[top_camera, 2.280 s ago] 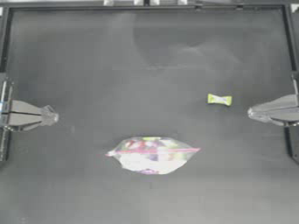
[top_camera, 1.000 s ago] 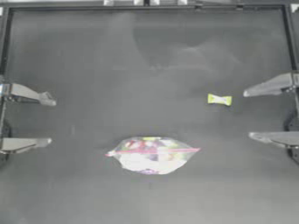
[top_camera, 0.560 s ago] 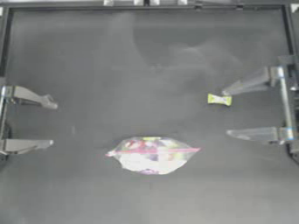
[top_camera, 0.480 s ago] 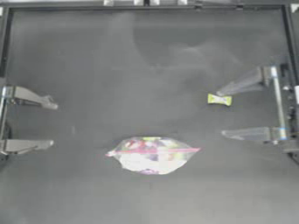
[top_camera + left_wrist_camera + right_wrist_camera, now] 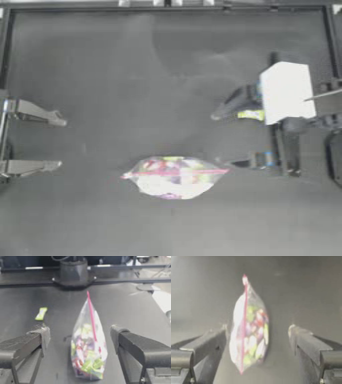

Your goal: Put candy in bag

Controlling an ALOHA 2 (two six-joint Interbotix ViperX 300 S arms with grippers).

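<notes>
Top view shows the bag (image 5: 175,176) standing upright on the dark table (image 5: 100,65), clear plastic with colourful sweets inside and its pink seal strip (image 5: 177,173) running across it. Taking the bag as landmark, the candy (image 5: 250,114) lies on the table beyond the bag's right end, toward the right arm's side and farther up the table, apart from the bag and just beside the white block of the right arm.

Right gripper (image 5: 224,138) is reached in from the right side with its 2 jaws spread wide, holding nothing. One jaw tip sits just past the candy on the bag's far side, and the other jaw tip lies close to the bag's right end; the candy lies inside the gap, close to the upper jaw. Whether that jaw touches the candy cannot be told from above.

Left gripper (image 5: 61,142) waits at the left edge of the table, well apart from the bag's left end, its 2 jaws also spread and empty.

From the left wrist view, the bag (image 5: 88,344) lies between the 2 dark jaws but farther off, its seal strip pointing away, and the candy (image 5: 41,313) shows as a small yellow-green strip beyond the bag and off to one side.

From the right wrist view, the bag (image 5: 249,328) appears between that gripper's 2 open jaws, farther off on the table, with the pink strip (image 5: 243,326) running along its length
</notes>
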